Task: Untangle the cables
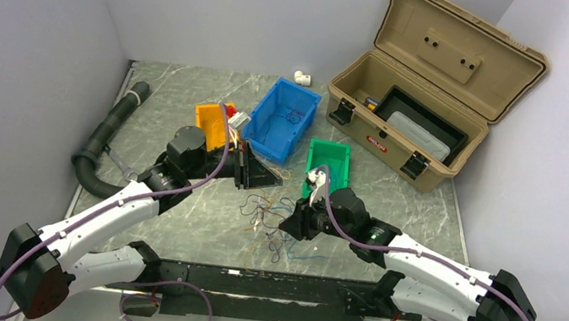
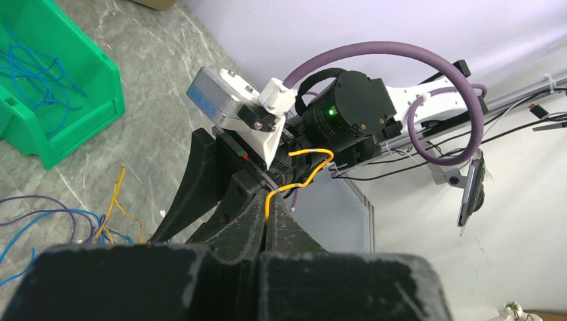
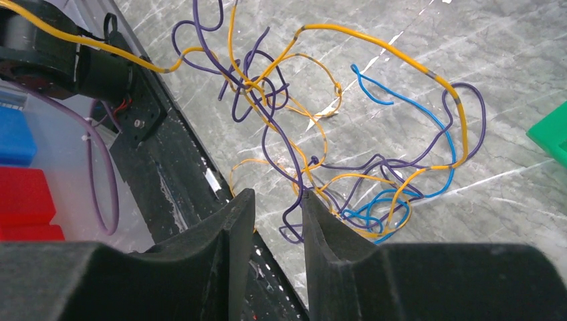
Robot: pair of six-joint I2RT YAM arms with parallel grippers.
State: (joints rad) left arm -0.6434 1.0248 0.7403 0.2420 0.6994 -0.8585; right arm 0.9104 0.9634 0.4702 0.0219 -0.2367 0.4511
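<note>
Left pincer (image 2: 265, 221): jaws fully together, pinching 1 yellow cable (image 2: 294, 185) that rises from between the fingertips and curls toward the right arm's wrist.
Right pincer (image 3: 277, 200): jaws partly apart with a narrow gap between them, low over the near edge of the tangle; a purple strand loops just at the gap, and nothing is clamped that I can see.
Table (image 1: 190, 100): grey marbled top that carries everything else.
Toolbox (image 1: 398, 142): tan, at the far right, lid standing open, a black tray inside.
Hose (image 1: 109, 127): black and corrugated, curving along the left edge of the table.
Blue bin (image 1: 273, 147): far centre, just left of the green bin, with a little dark wire inside.
Green bin (image 1: 330, 145): just beyond the right pincer; the left wrist view shows loose blue wires (image 2: 40, 73) lying in it.
Orange bin (image 1: 208, 118): left of the blue bin, beside the left arm's wrist.
Cables (image 1: 270, 218): 1 loose tangle of purple, yellow-orange and blue strands on the table at centre, between the 2 pincers, knotted most tightly near the right one.
White fitting (image 1: 302, 77): 1 small piece at the far edge, behind the blue bin.
</note>
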